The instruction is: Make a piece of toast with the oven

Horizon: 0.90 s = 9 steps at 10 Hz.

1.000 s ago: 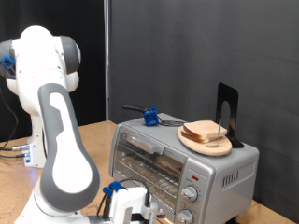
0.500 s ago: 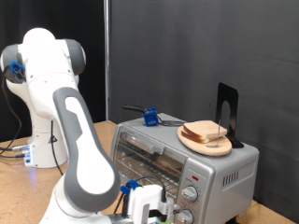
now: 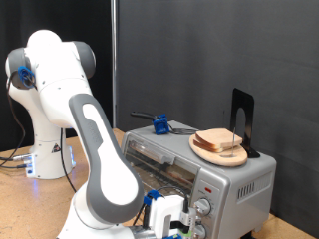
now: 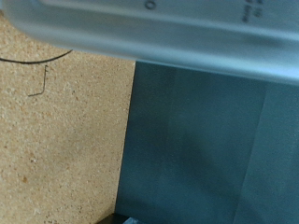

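Note:
The silver-grey oven (image 3: 239, 185) stands on the table at the exterior view's right, its glass door (image 3: 159, 164) shut. Slices of toast (image 3: 219, 140) lie on a round wooden plate (image 3: 199, 148) on the oven's top. My gripper (image 3: 169, 219) hangs low at the bottom of the exterior view, right in front of the oven's lower front and beside the round knobs (image 3: 202, 207). Its fingers do not show clearly. The wrist view shows no fingers, only a blurred grey metal edge (image 4: 168, 33) very close, which looks like the oven.
A black upright stand (image 3: 242, 115) sits on the oven's top behind the plate, and a black-handled utensil with a blue block on it lies left of the plate. The robot's base (image 3: 45, 149) stands at the left. The wrist view shows cork tabletop (image 4: 56, 140) and a dark surface (image 4: 215, 149).
The arm has swung towards the exterior view's right, and the gripper has moved right along the oven's front, closer to the knobs. Toast and plate have not moved.

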Each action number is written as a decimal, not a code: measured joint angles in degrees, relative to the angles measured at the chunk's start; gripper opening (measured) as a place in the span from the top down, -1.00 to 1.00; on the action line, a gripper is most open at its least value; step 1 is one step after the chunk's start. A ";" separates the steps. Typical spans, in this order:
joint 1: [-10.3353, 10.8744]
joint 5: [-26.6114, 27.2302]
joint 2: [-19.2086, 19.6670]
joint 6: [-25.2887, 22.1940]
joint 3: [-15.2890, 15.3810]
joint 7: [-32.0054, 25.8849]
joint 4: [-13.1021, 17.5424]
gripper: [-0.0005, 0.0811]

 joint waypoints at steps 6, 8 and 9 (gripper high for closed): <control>0.21 0.93 -0.02 0.80 1.25 -1.05 -0.65 -0.99; 0.22 1.36 -0.22 0.81 1.69 -1.05 -0.79 -0.78; 0.22 1.43 -0.37 0.85 1.72 -1.04 -1.05 -0.78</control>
